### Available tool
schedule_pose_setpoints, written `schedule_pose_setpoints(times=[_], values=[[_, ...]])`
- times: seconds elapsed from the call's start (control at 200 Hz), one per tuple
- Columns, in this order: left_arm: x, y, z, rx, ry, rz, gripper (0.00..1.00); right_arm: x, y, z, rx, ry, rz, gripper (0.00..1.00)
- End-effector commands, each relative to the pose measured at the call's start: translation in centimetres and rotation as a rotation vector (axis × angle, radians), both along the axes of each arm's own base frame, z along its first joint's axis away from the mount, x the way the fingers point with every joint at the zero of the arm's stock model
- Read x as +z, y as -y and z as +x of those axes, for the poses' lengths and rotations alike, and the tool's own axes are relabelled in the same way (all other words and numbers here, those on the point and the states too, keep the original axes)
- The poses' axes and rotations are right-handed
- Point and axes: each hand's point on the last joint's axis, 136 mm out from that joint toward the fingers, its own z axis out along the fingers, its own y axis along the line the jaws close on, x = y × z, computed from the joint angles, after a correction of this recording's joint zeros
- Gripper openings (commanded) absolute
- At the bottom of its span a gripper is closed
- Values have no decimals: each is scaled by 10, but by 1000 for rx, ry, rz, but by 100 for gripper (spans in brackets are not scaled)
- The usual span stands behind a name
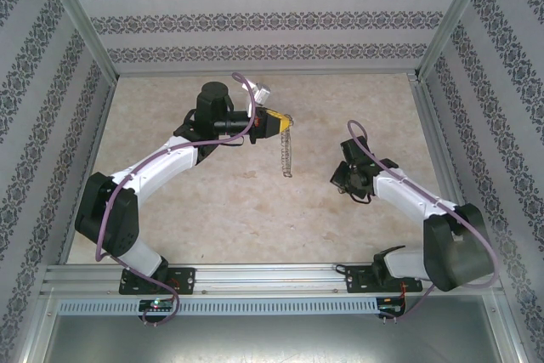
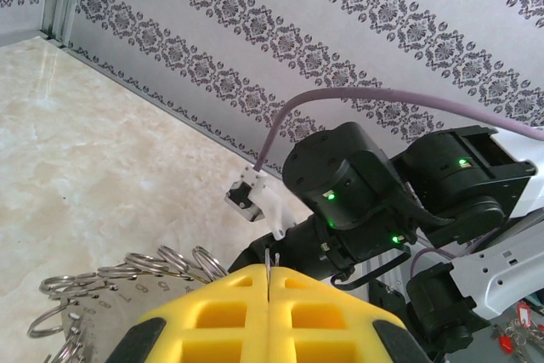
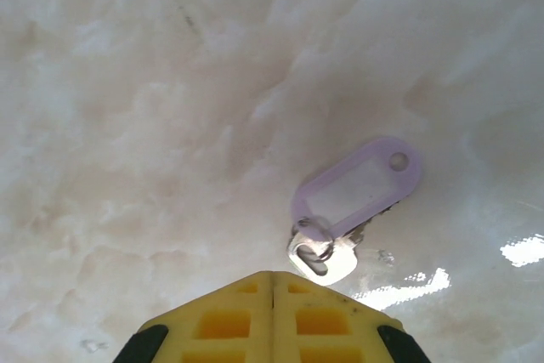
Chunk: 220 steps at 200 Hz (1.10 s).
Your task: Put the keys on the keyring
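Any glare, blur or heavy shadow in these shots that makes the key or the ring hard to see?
Right wrist: white glare patches on the glossy table beside the key, which stays legible with its purple tag. Left wrist: the keyring is fairly sharp, cropped by the bottom edge. Top external: even light, faint shadows, keyring thin and tiny.

Top view: the keyring (image 1: pixel 287 155) is at centre frame, below the left gripper (image 1: pixel 286 120) and left of the right gripper (image 1: pixel 345 179). Right wrist view: the key (image 3: pixel 327 263) lies on the table (image 3: pixel 127 125) at lower centre, its tag (image 3: pixel 357 186) up and right of it.

Pale marble-look tabletop (image 1: pixel 255 218), damask-striped grey walls (image 1: pixel 255 6), aluminium frame rails (image 1: pixel 255 274)
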Motion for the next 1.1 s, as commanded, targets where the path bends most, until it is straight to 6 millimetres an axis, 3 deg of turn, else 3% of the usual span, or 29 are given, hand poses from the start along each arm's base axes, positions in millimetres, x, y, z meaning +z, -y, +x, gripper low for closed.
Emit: schedule_pose_setpoints(times=[0.0, 0.03, 0.05, 0.085, 0.175, 0.744, 0.974, 1.094], values=[[20, 7, -4, -39, 62, -53, 0, -2, -1, -8, 34, -13, -11, 0], [20, 8, -3, -40, 58, -54, 0, -3, 1, -9, 31, -17, -19, 6], [20, 8, -3, -40, 57, -55, 0, -5, 2, -10, 31, -22, -28, 19], [20, 8, -3, -40, 58, -55, 0, -7, 4, -11, 28, -29, -37, 33], [19, 8, -2, -40, 54, -56, 0, -12, 5, -10, 33, -38, -44, 41], [15, 9, -1, -36, 53, -51, 0, -33, -2, 8, 75, -80, -65, 40], [15, 8, 0, -35, 51, -52, 0, -28, -6, 12, 94, -67, -66, 39], [15, 9, 0, -37, 49, -55, 0, -20, -17, 20, 145, -10, -40, 36]])
